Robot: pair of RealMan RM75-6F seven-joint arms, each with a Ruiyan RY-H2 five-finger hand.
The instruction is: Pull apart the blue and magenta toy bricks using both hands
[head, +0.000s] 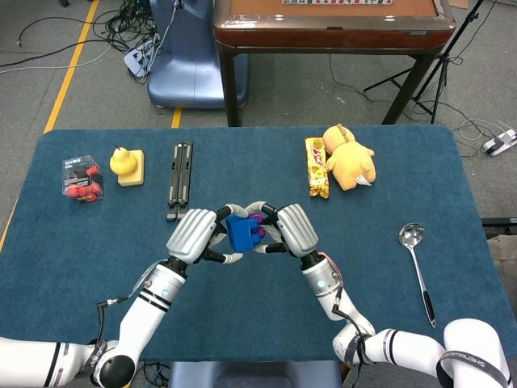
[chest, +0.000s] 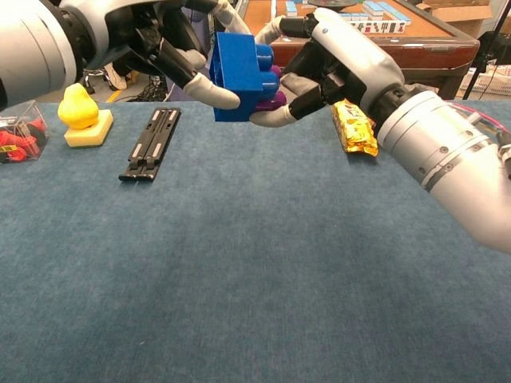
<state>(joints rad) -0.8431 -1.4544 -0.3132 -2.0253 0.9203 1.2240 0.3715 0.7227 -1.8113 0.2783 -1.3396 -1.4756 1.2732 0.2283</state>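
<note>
Raised above the middle of the blue felt-like surface (head: 242,323), both forearms angled inward from the near edge, knuckles facing up and fingertips meeting. Left hand (head: 194,235) curled around the blue brick (chest: 234,76), white-padded fingers (chest: 209,94) pressed under and over its left side. Right hand (chest: 335,60) curled toward it from the opposite side, pinching the magenta brick (chest: 270,89) between thumb and fingers. Bricks joined, held in the air between the two hands, well above the cloth.

Blue brick: glossy hard plastic, boxy, round studs facing right toward the right hand; long axis roughly upright in the chest view, slightly tilted. Magenta brick: smaller, mostly hidden behind the blue one and the right fingers, only a rounded purple edge showing.

Hands: ribbed silver-grey shells over black joints, smooth white forearm casings.

Beyond the left hand, a flat black folded stand (head: 180,179). Beyond the right hand, a crinkled yellow snack wrapper (head: 316,166) just beside a plush yellow toy (head: 350,160).
</note>
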